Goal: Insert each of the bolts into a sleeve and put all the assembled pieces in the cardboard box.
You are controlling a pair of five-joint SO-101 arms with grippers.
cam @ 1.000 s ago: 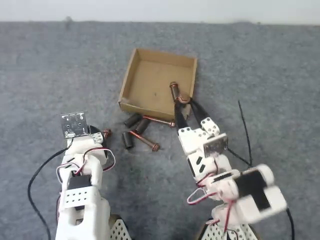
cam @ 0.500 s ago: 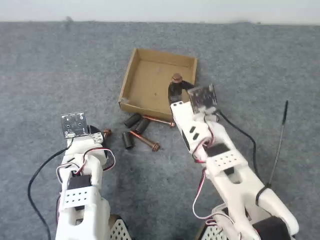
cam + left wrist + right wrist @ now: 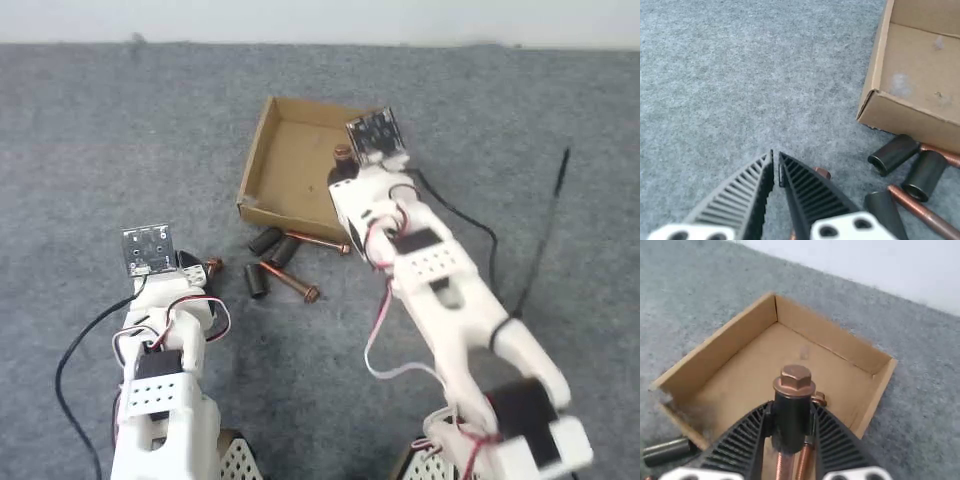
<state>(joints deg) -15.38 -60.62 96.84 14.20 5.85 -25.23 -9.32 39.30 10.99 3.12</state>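
My right pincer [image 3: 791,409] is clamped on a dark sleeve [image 3: 791,422] with a bolt [image 3: 795,376] seated through it, head up. Over the last second that arm swung out from the near wall of the cardboard box [image 3: 832,344] and now hangs above its floor, toward the 3 o'clock wall, so I judge release comes next. The right wrist view confirms the bolt is seated. The high view shows instead three loose sleeves [image 3: 265,240] and loose bolts [image 3: 290,280] on the surface [image 3: 100,120] at the box's 6 o'clock. My left pincer [image 3: 776,159], fully closed, sits near them.
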